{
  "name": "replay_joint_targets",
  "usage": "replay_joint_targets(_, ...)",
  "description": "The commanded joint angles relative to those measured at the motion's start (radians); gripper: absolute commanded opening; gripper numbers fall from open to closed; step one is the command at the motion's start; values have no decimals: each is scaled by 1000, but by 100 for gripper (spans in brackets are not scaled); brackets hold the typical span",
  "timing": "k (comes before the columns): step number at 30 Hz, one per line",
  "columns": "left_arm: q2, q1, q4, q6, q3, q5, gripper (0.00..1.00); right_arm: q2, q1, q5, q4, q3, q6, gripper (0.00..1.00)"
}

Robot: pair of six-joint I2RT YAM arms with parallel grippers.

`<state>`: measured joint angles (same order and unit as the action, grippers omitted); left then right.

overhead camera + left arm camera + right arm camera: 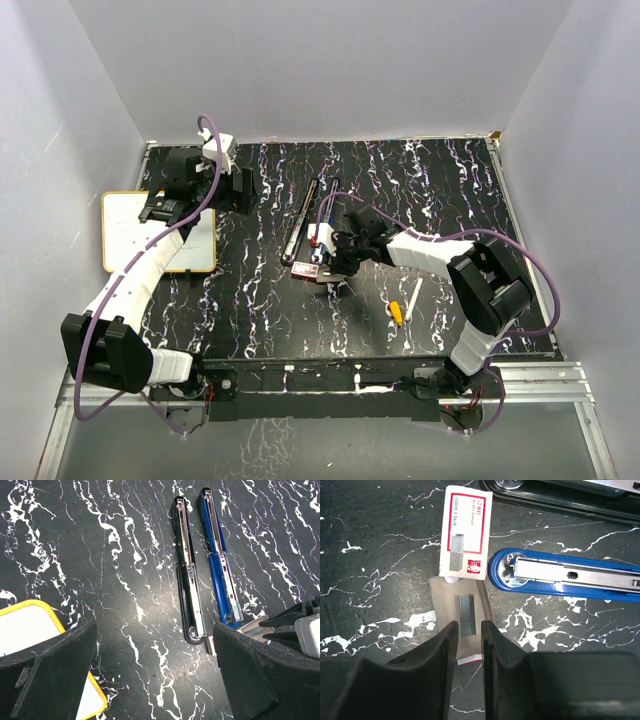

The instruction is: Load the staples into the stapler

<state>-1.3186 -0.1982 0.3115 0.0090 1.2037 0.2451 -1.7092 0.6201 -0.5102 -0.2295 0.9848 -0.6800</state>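
Staples [465,611], a light, brittle strip lying in a tray [440,600], are best pinched along the sides; right end effector [468,629] is seen narrowly parted around it, grip unclear.

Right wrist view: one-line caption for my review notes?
Right gripper at the staple strip in the tan tray, red-and-white box sleeve and opened blue stapler alongside.

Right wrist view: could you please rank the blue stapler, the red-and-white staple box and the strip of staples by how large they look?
Largest: blue stapler, though the right edge cuts it off.
Next: red-and-white staple box.
Smallest: strip of staples, lying in the tan tray.
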Motion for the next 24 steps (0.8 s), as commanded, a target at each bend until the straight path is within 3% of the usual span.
replay_joint_targets(1,35,7,-15,12,-13,19,97,39,1,14,7,-9,-21,30)
replay_joint_targets(24,44,8,-19,14,-20,10,97,-12,2,23,10,-23,-31,32)
